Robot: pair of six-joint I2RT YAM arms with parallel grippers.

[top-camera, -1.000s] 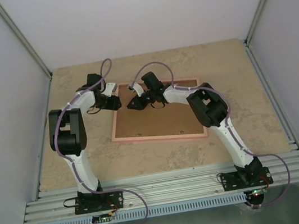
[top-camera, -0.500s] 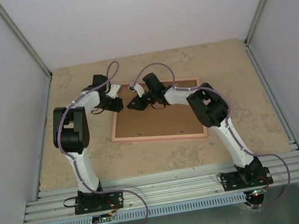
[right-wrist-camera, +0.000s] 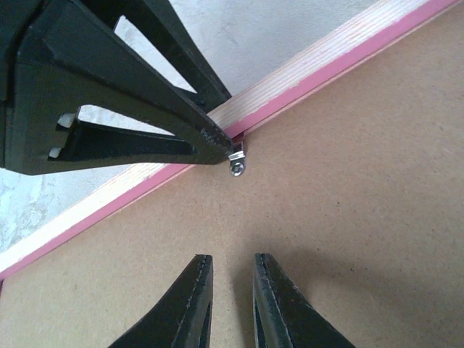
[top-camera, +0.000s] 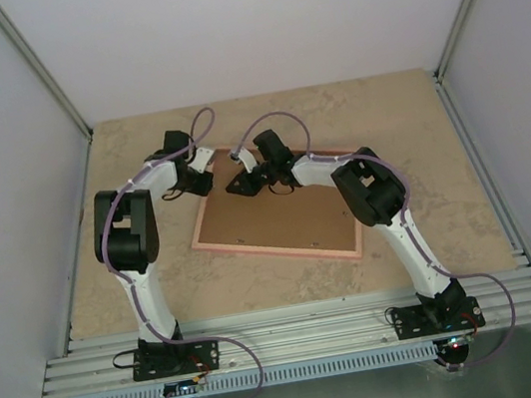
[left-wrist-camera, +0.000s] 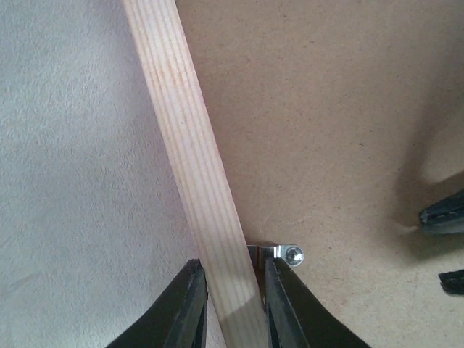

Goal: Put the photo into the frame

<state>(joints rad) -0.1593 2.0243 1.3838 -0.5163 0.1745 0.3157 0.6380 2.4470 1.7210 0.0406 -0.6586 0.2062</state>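
Observation:
The frame (top-camera: 274,249) lies back up on the table, its pale wood and pink rail (left-wrist-camera: 188,145) around a brown backing board (top-camera: 278,212). My left gripper (left-wrist-camera: 233,274) is shut on the rail at the frame's far left side, next to a small metal clip (left-wrist-camera: 287,254). It also shows in the right wrist view, where the left gripper (right-wrist-camera: 145,101) straddles the rail (right-wrist-camera: 312,72). My right gripper (right-wrist-camera: 230,259) hovers over the board (right-wrist-camera: 348,217) just inside that edge, with a narrow gap between its fingers and nothing in it. The photo is out of view.
The beige stone-patterned table (top-camera: 415,125) is closed in by grey walls on three sides. Aluminium rails (top-camera: 307,334) carrying both arm bases run along the near edge. The two grippers are close together at the frame's far left corner.
My left gripper has moved onto the frame's far left rail and closed on it. The frame has turned slightly, its near right corner coming nearer. The right gripper has barely moved.

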